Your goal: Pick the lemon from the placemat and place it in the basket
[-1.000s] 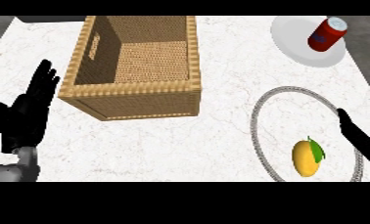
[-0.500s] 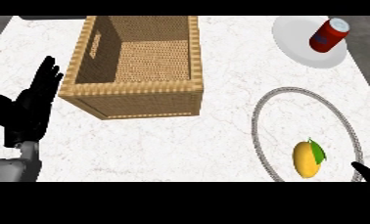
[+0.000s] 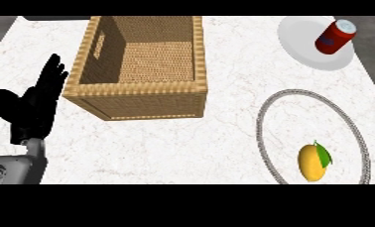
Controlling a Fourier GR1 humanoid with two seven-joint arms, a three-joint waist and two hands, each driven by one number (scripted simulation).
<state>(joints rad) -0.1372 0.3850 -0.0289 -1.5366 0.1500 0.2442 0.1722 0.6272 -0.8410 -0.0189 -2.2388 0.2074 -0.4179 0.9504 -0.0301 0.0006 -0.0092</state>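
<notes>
Lemon (image 3: 313, 161) lying on round placemat (image 3: 273, 103); basket (image 3: 139, 89) sitting well apart; left hand (image 3: 38, 103) resting beside basket, fingers straight and together.

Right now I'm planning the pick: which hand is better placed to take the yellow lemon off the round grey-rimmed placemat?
Right, probably: the yellow lemon lies far right, though that hand is out of view. The open left hand rests beside the woven basket.

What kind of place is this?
Probably a kitchen counter: a white marbled counter top holding a wicker basket, a lemon on a round placemat, and a red can on a plate.
</notes>
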